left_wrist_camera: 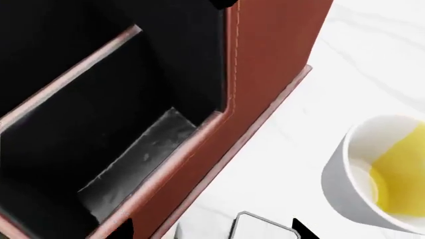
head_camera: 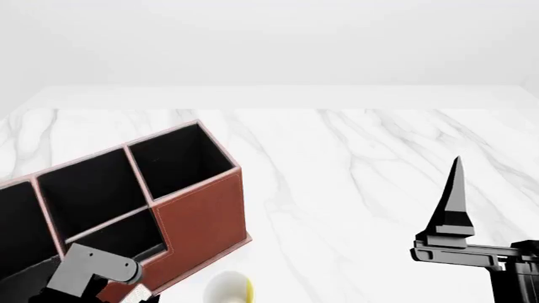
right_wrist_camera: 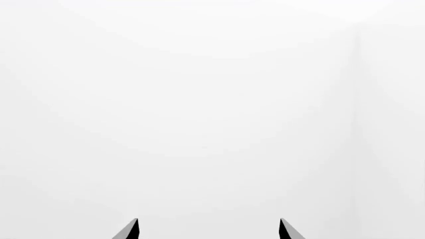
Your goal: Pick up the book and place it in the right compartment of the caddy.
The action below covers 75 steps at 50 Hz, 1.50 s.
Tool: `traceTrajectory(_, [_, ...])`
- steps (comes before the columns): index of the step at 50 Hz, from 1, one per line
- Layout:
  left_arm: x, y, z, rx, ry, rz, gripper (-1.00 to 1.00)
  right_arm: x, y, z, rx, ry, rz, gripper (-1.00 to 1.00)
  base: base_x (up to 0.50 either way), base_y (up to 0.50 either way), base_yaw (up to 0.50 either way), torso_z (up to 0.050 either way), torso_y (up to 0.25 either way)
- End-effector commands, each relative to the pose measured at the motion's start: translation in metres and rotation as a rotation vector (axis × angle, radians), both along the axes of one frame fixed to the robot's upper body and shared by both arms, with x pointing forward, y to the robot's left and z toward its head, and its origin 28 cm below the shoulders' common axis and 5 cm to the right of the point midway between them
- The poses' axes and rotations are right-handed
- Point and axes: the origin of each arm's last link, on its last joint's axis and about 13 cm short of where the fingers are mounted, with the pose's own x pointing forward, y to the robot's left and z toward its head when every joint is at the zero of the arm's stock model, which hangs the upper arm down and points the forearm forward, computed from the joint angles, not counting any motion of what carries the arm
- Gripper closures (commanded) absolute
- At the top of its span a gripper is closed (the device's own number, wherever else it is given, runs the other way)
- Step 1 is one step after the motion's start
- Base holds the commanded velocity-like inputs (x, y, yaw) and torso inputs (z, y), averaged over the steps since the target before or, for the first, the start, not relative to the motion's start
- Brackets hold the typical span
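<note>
Left hand (left_wrist_camera: 265,230) low by the caddy (head_camera: 202,221), grip unreadable; right hand (right_wrist_camera: 208,230) spread wide, empty; book nowhere visible, maybe that grey edge beside the mug (left_wrist_camera: 378,172); locate it first, then approach squarely.

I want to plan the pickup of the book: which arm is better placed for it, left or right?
Probably left. The left gripper hangs open beside the caddy and mug. The right gripper is open over the table, away from both. The book is not clearly visible.
</note>
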Motion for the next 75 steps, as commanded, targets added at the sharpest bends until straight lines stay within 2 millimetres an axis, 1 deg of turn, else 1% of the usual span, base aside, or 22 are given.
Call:
traceTrajectory(1, [-0.001,0.001,-0.008,0.001,0.030,0.007,-1.00,0.000,0.000,-0.001,-0.002,0.004,-0.002,-1.00,0.00,0.00,0.00,0.000,0.000])
traceTrajectory(10, [-0.003,-0.002,-0.011,0.001,0.043,-0.009,-1.00,0.001,0.000,-0.001,-0.002,0.007,-0.003,-1.00,0.00,0.00,0.00,0.000,0.000])
traceTrajectory(21, [-0.010,-0.008,-0.013,0.018,0.047,-0.079,-1.00,0.001,-0.001,-0.002,-0.001,0.010,-0.004,-1.00,0.00,0.00,0.00,0.000,0.000])
traceTrajectory(42, [-0.007,-0.007,-0.025,0.007,0.101,-0.065,-1.00,0.001,-0.001,-0.003,-0.002,0.013,-0.004,-1.00,0.00,0.00,0.00,0.000,0.000])
traceTrajectory(49, [-0.007,-0.006,-0.028,-0.001,0.106,-0.071,-1.00,0.001,-0.001,-0.004,-0.003,0.014,-0.005,-1.00,0.00,0.00,0.00,-0.002,0.000])
traceTrajectory(61, [-0.008,-0.009,-0.038,0.002,0.131,-0.095,-1.00,0.001,-0.001,-0.005,-0.004,0.015,-0.007,-1.00,0.00,0.00,0.00,-0.003,0.000])
traceTrajectory(62, [-0.007,-0.008,-0.037,0.007,0.126,-0.090,1.00,0.001,-0.001,-0.005,-0.003,0.015,-0.008,-1.00,0.00,0.00,0.00,-0.010,0.000])
traceTrajectory(75, [-0.010,-0.010,-0.034,0.006,0.100,-0.123,1.00,0.002,-0.001,-0.005,-0.006,0.019,-0.008,-1.00,0.00,0.00,0.00,-0.003,0.000])
